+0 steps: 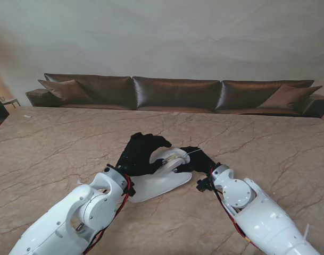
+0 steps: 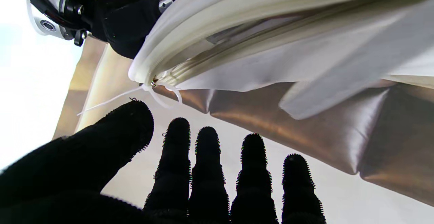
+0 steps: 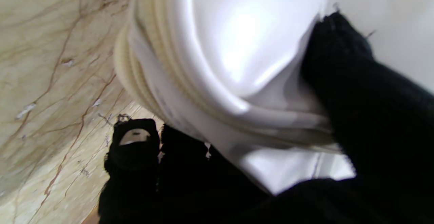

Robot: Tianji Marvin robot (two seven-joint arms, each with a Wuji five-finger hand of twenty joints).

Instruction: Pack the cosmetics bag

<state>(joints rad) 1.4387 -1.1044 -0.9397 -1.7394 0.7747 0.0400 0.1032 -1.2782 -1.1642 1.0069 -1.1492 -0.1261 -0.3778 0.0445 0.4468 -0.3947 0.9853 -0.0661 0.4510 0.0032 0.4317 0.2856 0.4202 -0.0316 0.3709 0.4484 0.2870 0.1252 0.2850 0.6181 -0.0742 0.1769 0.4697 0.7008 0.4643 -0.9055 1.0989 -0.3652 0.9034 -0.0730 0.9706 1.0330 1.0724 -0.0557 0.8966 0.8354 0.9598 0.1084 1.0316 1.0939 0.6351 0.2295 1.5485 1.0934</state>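
Currently one white cosmetics bag (image 1: 160,183), two black-gloved hands, nothing else on the surface (image 1: 55,143). Surface is beige marble with brown veins; a long brown leather sofa (image 1: 175,94) runs along the far edge, plain pale wall behind it.

Right hand (image 1: 195,159): fingers (image 3: 339,44) closed on the bag's rim, thumb on one side of the fabric, other fingers under the zipper edge, so it is holding the bag. Left hand (image 1: 142,154): in the wrist view all five fingers (image 2: 206,156) are straight and spread, holding nothing; bag's zipper end and white pull cord (image 2: 162,93) sit just past the fingertips, not touching. From the stand view the bag lies between both hands, its lower part resting flat on the surface near both wrists.
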